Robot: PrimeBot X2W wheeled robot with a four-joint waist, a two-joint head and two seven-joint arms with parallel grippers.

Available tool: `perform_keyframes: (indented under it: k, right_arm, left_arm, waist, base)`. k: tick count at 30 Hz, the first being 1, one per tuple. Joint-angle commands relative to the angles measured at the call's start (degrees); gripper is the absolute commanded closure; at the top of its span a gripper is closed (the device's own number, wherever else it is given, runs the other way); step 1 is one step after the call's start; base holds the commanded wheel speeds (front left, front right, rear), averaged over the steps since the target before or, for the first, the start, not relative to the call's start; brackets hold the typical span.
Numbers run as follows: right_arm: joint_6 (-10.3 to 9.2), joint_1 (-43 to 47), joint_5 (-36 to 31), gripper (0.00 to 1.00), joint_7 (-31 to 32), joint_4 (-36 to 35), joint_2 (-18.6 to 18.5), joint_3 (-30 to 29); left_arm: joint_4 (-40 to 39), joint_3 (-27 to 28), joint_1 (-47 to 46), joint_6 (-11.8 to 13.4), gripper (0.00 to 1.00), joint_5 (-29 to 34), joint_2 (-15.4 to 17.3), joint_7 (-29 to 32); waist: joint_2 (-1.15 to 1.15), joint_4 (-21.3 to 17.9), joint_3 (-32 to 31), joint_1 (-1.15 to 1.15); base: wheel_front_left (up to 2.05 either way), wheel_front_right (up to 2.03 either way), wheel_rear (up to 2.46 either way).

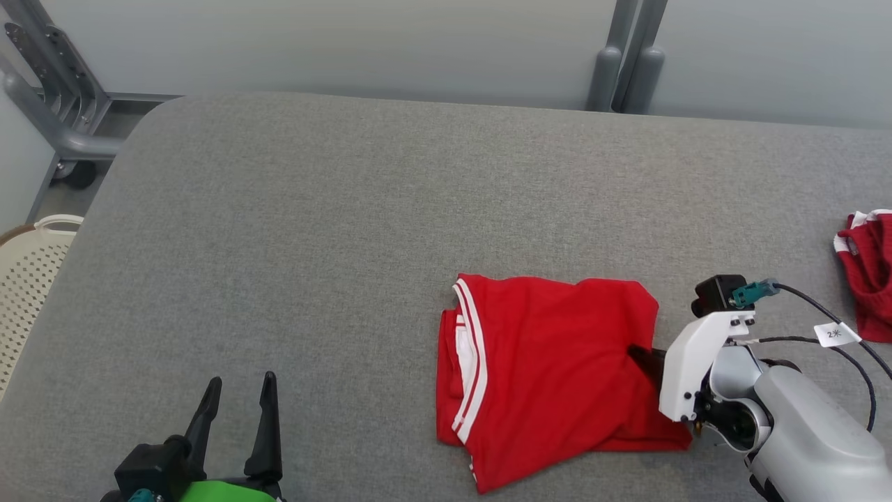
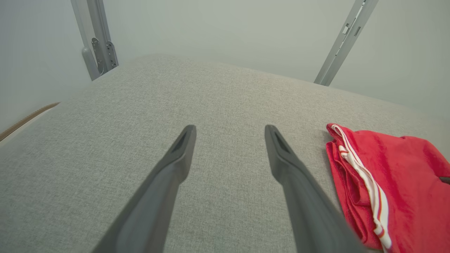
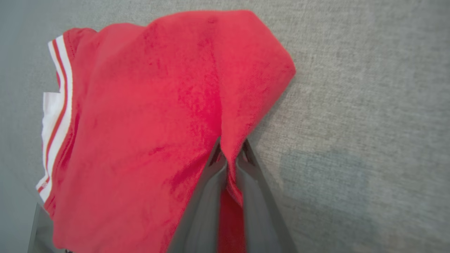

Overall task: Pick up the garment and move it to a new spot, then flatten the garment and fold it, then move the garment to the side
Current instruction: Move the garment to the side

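We are pinching the red garment (image 1: 550,362) at its right edge with the right gripper (image 3: 230,154), jaws closed narrow on a raised fold of cloth. The garment is lying folded on the grey table (image 1: 313,209), right of centre. The left gripper (image 1: 242,380) is sitting well apart, jaws standing wide, apparently above the table

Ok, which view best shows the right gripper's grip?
Right wrist view: the right gripper is shut on the garment, close up. Head view half hides its fingers behind the wrist; left wrist view shows the garment's striped edge.
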Motion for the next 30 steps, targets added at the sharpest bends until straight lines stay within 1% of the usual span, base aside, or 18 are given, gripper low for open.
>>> perform_keyframes:
  k: [1,6,11,19,23,26,30]
  right_arm:
    - [-0.03,-1.0,0.33,1.0,-0.93,-0.1,-0.9,0.17]
    - [-0.05,-2.13,0.23,1.0,-1.88,-0.58,-2.61,0.09]
    - [-0.04,-4.09,-1.16,1.0,-2.25,-1.09,-4.93,-1.04]
    - [-0.04,-7.94,-4.65,1.0,-0.63,-2.49,-7.9,-3.67]
    - [-0.04,-9.41,-6.3,1.0,0.16,-3.52,-8.5,-5.17]
    - [-0.04,-10.06,-7.1,1.0,0.55,-4.34,-8.64,-6.51]
    - [-0.04,-10.32,-8.4,1.0,1.15,-5.5,-8.76,-8.15]
  left_arm:
    - [-0.12,0.26,-0.82,-0.06,0.0,0.49,-0.11,-0.17]
    - [-0.44,0.38,-0.6,-0.17,0.0,0.59,-0.16,-0.29]
    - [-0.91,0.4,-0.72,-0.31,0.0,0.87,-0.16,-0.36]
    - [-1.69,0.35,-1.99,-0.57,0.0,1.53,-0.26,-0.44]
    - [-1.68,-0.09,-3.5,-0.97,0.0,2.1,-0.52,-0.45]
    - [-1.52,-0.49,-4.71,-1.26,0.0,2.56,-0.68,-0.46]
    - [-1.14,-0.83,-6.47,-1.64,0.0,3.21,-0.8,-0.49]
  waist:
    - [0.0,-0.84,-0.2,0.0]
    - [0.0,-2.54,-0.52,0.0]
    - [0.0,-6.07,-0.62,0.0]
    - [0.0,-15.51,0.66,0.0]
    - [0.0,-20.22,1.99,0.0]
    - [0.0,-23.03,2.96,0.0]
    - [0.0,-25.57,3.98,0.0]
  base:
    - [0.0,0.0,0.0]
    - [0.0,0.0,0.0]
    - [0.0,0.0,0.0]
    - [0.0,0.0,0.0]
    - [0.0,0.0,0.0]
    - [0.0,0.0,0.0]
    - [0.0,0.0,0.0]
